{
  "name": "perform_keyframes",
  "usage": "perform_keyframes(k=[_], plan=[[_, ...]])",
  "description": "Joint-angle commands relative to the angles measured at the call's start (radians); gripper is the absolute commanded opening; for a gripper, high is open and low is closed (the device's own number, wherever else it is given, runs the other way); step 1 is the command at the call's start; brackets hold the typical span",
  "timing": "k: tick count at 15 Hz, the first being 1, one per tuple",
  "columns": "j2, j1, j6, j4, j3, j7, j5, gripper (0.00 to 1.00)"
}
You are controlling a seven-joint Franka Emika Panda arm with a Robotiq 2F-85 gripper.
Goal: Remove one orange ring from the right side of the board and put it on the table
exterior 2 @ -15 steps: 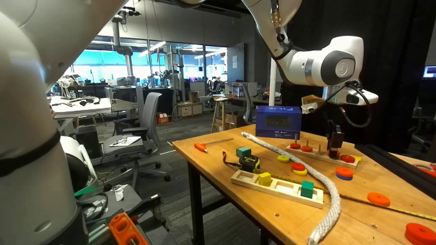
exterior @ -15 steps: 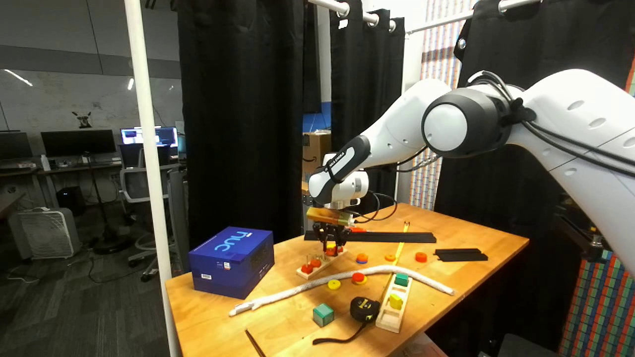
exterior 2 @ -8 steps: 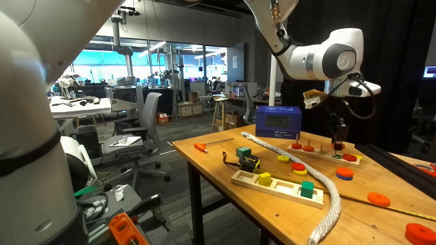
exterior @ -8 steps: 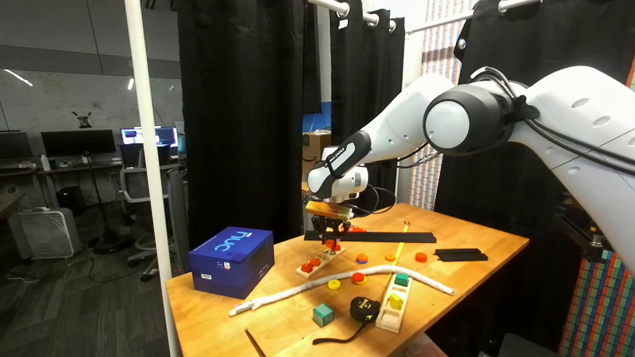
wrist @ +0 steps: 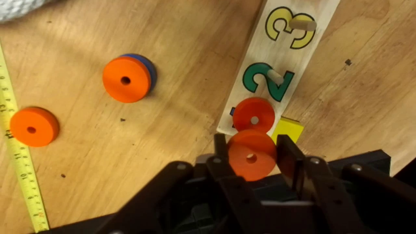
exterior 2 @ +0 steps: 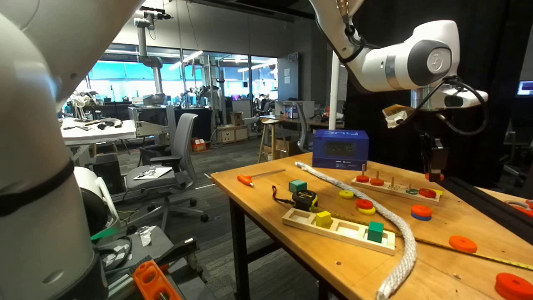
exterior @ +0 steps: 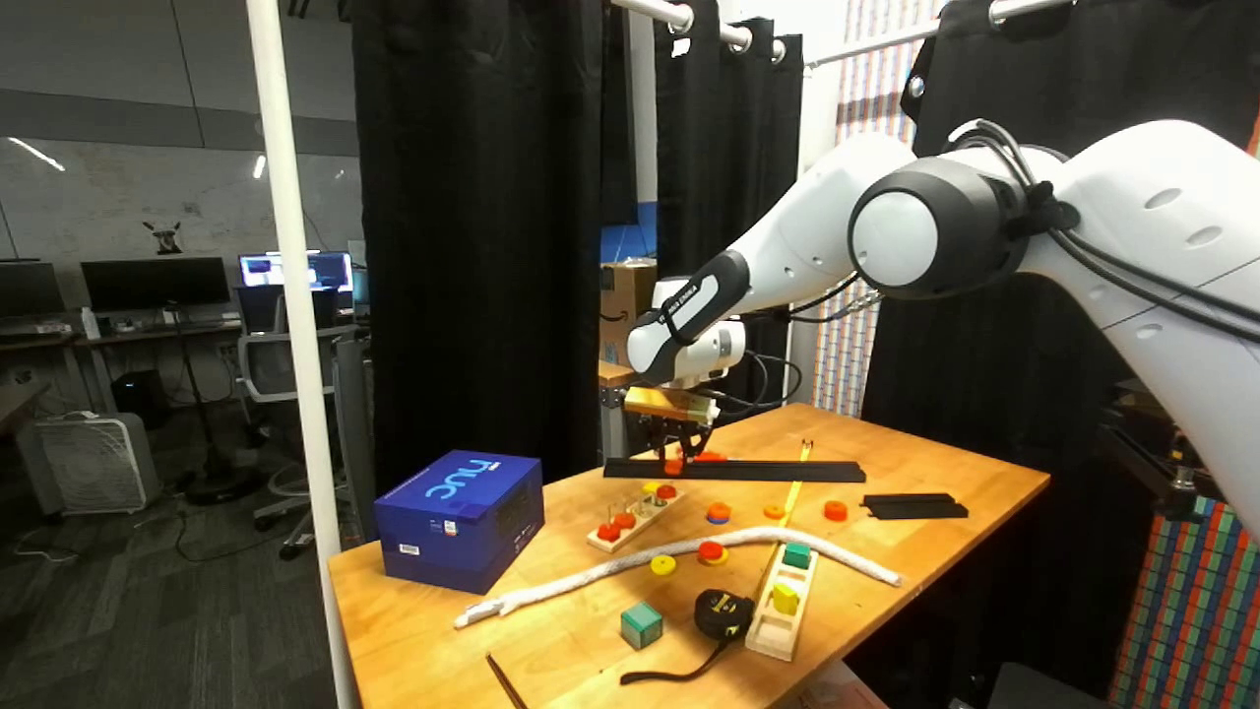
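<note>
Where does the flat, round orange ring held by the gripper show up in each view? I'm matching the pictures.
In an exterior view: the flat, round orange ring is slightly right of centre, below mid-height.
In an exterior view: ring toward the right, partly hidden.
In the wrist view: ring below and right of centre, in the gripper.
Shared landmark: the long, pale wooden peg board, whose end by the yellow piece shows nearest the ring.

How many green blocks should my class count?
2: one block in the tray, another block on the table near the tape measure. Others could be hidden.
</note>
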Motion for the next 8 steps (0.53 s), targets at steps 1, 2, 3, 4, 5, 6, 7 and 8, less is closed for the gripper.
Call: perform_keyframes(k=[1,2,3,4,5,6,7,8], plan=[[-0.037,0.003,0.007,-0.044,-0.009,-0.003,-0.011,0.2],[-0.035,0.001,0.009,-0.047,-0.009,-0.005,-0.009,0.2],[-0.033,-0.001,0.011,-0.051,-0.011,-0.005,-0.009,0.2],[-0.033,-0.004,0.011,-0.056,-0.012,-0.007,-0.008,0.2],[-0.032,-0.004,0.012,-0.06,-0.015,-0.005,-0.011,0.2],[-0.033,-0.007,0.012,-0.064,-0.019,-0.006,-0.012,0.2],[-0.034,-0.009,0.011,-0.067,-0.022,-0.006,-0.011,0.2],[-0.034,-0.012,0.012,-0.07,-0.025,-0.009,-0.012,0.2]])
